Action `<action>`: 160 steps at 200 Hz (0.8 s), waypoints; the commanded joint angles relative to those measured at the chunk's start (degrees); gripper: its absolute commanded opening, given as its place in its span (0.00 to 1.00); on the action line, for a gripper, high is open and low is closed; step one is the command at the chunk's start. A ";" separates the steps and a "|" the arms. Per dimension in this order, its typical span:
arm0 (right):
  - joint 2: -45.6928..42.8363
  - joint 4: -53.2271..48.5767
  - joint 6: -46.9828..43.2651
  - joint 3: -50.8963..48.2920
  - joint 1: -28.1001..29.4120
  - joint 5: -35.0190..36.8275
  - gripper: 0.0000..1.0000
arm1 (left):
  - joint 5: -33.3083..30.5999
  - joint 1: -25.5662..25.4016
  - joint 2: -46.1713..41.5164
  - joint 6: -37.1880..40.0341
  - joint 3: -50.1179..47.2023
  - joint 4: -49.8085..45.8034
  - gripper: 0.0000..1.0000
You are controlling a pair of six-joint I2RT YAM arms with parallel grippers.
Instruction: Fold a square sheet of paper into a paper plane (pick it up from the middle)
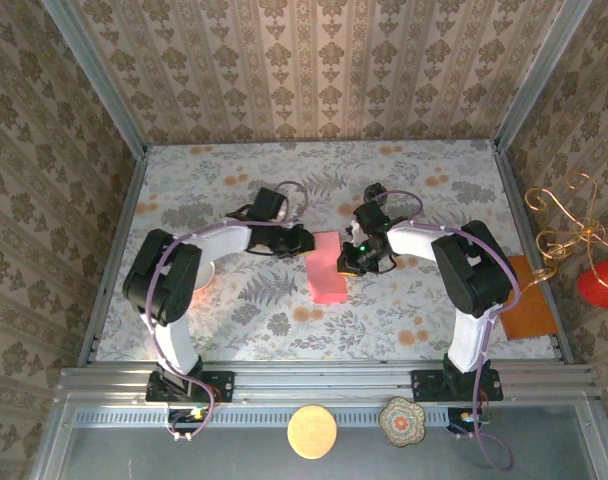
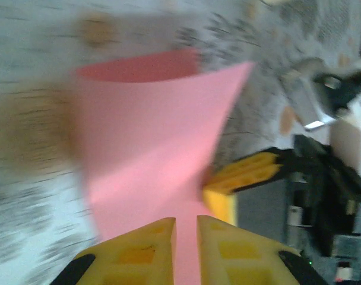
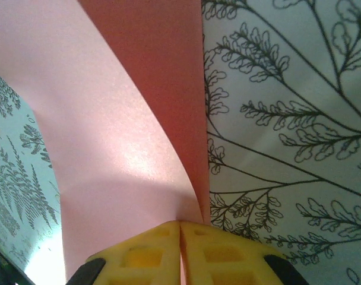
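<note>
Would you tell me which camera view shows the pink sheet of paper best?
The top external view: it shows nearly the whole square sheet of paper, and sharply. The left wrist view shows it blurred, at the left gripper; the right wrist view shows a curved part at the right gripper.

There are one salmon-pink paper sheet (image 1: 327, 268), one larger orange sheet (image 1: 531, 300), two robot arms (image 1: 169, 275) (image 1: 474, 270), two round discs (image 1: 312, 431) (image 1: 401, 421) and one red object (image 1: 599, 282).

Overhead camera looks down; 2 close wrist cameras share the paper (image 2: 151, 148).
</note>
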 commanded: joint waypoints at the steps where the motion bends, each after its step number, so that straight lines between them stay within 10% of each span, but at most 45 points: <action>1: 6.42 -7.39 -0.98 -4.19 0.13 11.83 0.12 | 0.66 -2.03 5.52 -1.83 3.47 0.99 0.18; 160: 6.21 -7.21 -1.40 -4.97 0.08 12.79 0.13 | -1.65 11.28 10.99 4.90 10.23 -6.95 0.18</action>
